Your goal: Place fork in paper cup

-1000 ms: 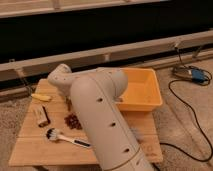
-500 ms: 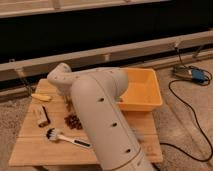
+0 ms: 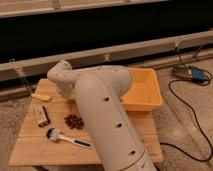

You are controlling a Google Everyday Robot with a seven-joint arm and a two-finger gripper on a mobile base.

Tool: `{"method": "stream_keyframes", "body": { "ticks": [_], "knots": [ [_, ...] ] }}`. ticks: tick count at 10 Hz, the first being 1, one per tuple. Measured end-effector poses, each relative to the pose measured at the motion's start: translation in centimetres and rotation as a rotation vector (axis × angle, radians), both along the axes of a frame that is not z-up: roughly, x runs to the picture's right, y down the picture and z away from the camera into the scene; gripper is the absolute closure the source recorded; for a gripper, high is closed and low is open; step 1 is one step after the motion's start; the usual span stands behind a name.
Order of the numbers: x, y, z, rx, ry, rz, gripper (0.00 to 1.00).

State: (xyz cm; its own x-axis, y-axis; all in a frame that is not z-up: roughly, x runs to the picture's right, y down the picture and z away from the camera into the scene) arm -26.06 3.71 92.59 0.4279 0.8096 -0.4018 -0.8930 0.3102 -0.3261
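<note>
A low, rectangular table [image 3: 30,150] of pale wood is seen from above, standing on a grey carpeted floor. Much of its middle is covered by a thick, cream-coloured robot arm [image 3: 105,115], which rises from 6 o'clock and bends at its far end toward 11 o'clock. The claw is carried at that bent end, over the back-left part of the table, and is hidden by the arm's own wrist. It is clenched; whether anything is grasped cannot be told.

The slender grey-brown fork and the small white paper cup cannot be made out, since the ground around the wrist is masked by the arm.

At 2 o'clock a shallow, rectangular yellow plastic tray [image 3: 150,95] is set on the table, its near-left part overlapped by the arm. At 10 o'clock a small yellow curved object [image 3: 41,96] is laid near the table's edge. At 9 o'clock a short brown-and-tan bar [image 3: 42,116] is placed, and just beside it a dark reddish-brown clump [image 3: 74,121]. At 8 o'clock a dark-headed brush with a white and black handle [image 3: 65,137] is laid flat.

On the floor, well apart at 2 o'clock, a blue box [image 3: 192,75] is joined to a black cable [image 3: 200,125].
</note>
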Motion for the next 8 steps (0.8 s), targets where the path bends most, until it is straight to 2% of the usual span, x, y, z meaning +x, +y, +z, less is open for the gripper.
{"method": "stream_keyframes", "body": {
  "ticks": [4,8],
  "knots": [
    [0.1,-1.6,-2.2,0.022,-0.022,0.007,1.0],
    [0.4,-3.7,-5.3,0.061,-0.051,-0.009,1.0]
  ]
}}
